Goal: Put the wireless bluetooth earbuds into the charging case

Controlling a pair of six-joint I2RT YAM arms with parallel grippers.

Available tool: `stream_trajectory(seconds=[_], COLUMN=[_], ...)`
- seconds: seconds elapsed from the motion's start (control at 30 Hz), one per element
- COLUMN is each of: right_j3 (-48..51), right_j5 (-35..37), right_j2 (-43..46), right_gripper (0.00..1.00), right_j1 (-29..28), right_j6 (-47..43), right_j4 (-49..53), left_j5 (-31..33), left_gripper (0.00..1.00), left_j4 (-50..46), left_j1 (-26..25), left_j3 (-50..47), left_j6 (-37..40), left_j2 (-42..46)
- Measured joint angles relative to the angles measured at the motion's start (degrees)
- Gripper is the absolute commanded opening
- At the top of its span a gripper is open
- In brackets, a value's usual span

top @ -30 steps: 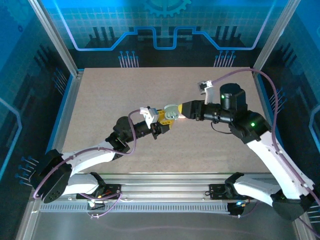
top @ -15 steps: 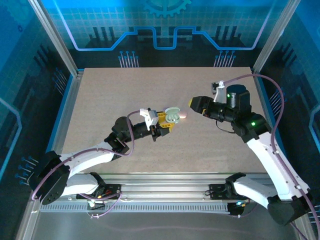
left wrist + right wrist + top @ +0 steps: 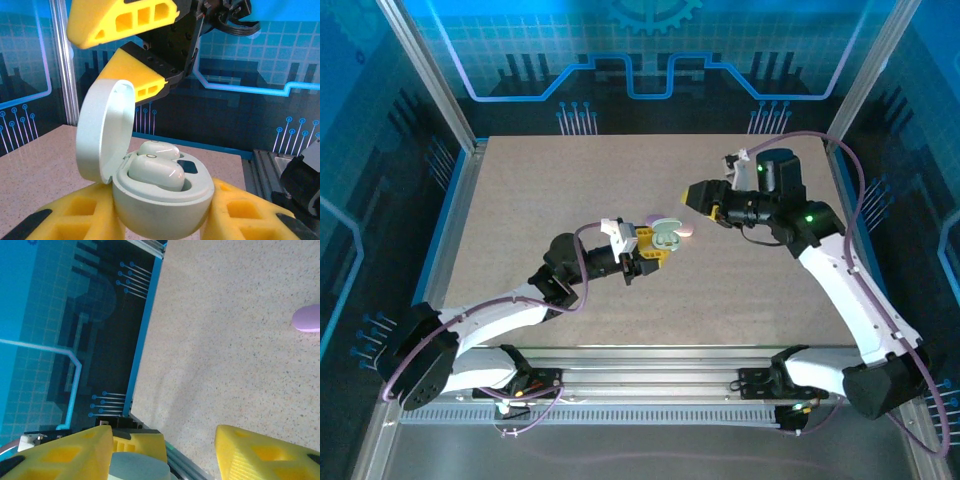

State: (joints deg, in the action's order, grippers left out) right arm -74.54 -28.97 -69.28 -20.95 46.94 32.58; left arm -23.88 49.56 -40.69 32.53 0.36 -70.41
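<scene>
My left gripper [image 3: 658, 244] [image 3: 160, 212] is shut on a pale green charging case [image 3: 667, 234] [image 3: 162, 200], one yellow finger on each side of its base. The lid [image 3: 102, 132] stands open toward the far side. Two pale glossy earbuds [image 3: 152, 172] [image 3: 159, 150] sit in the case's wells. My right gripper [image 3: 693, 196] [image 3: 165, 434] [image 3: 92, 52] hovers a little beyond and above the case, open, with nothing between its fingers. In the right wrist view, the grey-green lid [image 3: 137, 468] and a left finger [image 3: 137, 445] lie under it.
A small lilac oval thing [image 3: 687, 231] [image 3: 307, 318] lies on the speckled table [image 3: 560, 190] just behind and left of the case; whether it is an earbud or a case I cannot tell. Aluminium frame posts [image 3: 455, 110] and blue walls bound the table.
My right gripper has left the case, drawn back toward the far side, and its jaws have spread. The left gripper still holds the open case in the same place.
</scene>
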Motion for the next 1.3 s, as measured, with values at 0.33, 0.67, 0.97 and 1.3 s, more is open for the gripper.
stream_trajectory(seconds=[0.33,0.67,0.97,1.3], right_j3=[-4.39,-4.79,0.44,7.30], right_j5=[-2.47,-3.78,-8.35,-18.58], right_j2=[-6.93,-7.54,-2.58,-1.73], right_gripper=[0.58,0.58,0.59,0.51], right_j1=[-2.32,-3.80,-3.80,-3.78], right_j6=[-3.54,-5.92,-5.38,-1.16], right_j4=[5.29,7.39,4.83,-3.08], left_j5=[-0.02,0.04,0.24,0.50], left_gripper=[0.32,0.32,0.33,0.33], left_j4=[0.00,0.02,0.09,0.68], left_j1=[0.00,0.00,-0.04,-0.15], left_j3=[0.02,0.11,0.11,0.11], left_j6=[-0.02,-0.04,-0.28,-0.48], left_j2=[0.02,0.09,0.42,0.42])
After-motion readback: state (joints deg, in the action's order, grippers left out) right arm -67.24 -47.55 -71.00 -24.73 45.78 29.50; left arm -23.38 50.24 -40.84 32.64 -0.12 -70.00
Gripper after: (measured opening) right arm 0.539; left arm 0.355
